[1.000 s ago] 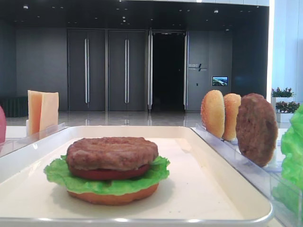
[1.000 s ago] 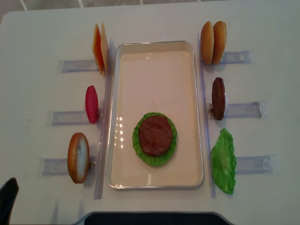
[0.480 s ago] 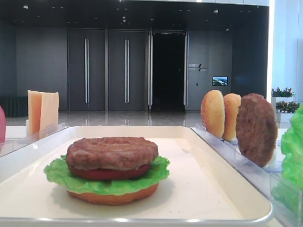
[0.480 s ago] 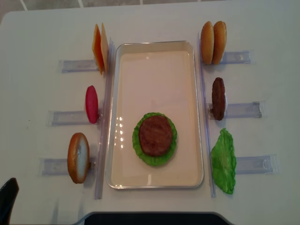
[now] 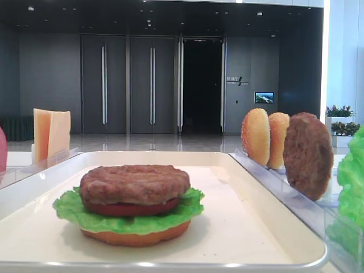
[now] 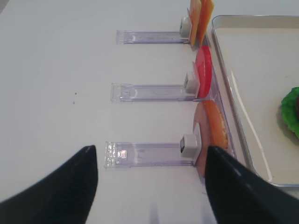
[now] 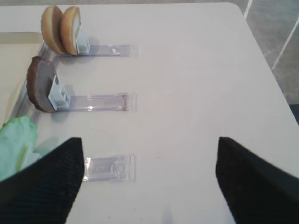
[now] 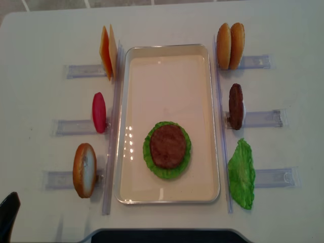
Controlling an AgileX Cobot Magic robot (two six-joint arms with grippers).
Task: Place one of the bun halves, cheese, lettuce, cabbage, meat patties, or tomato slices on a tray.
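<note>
Nothing on the table has shifted since a second ago. From the low front view, a meat patty [image 5: 135,183] tops lettuce [image 5: 128,216], tomato and bun on the tray [image 5: 273,239]. At my wrists, my right gripper [image 7: 149,179] and left gripper [image 6: 152,179] both gape wide, empty. Overhead, the stack sits in the tray's near half.

Cream tray [image 8: 167,55], centre of a white table [image 8: 40,40]: one stack is held toward 6 o'clock, a meat patty [image 8: 167,146] laid over a lettuce leaf [image 8: 167,172]. At 9 o'clock, clear racks [image 8: 71,126] are ranged, carrying cheese slices [image 8: 107,52], a tomato slice [image 8: 98,112] and a bun half [image 8: 84,170] on edge. At 3 o'clock are stood two bun halves [image 8: 230,45], a second patty [image 8: 235,106] and a second lettuce leaf [image 8: 241,174].
</note>
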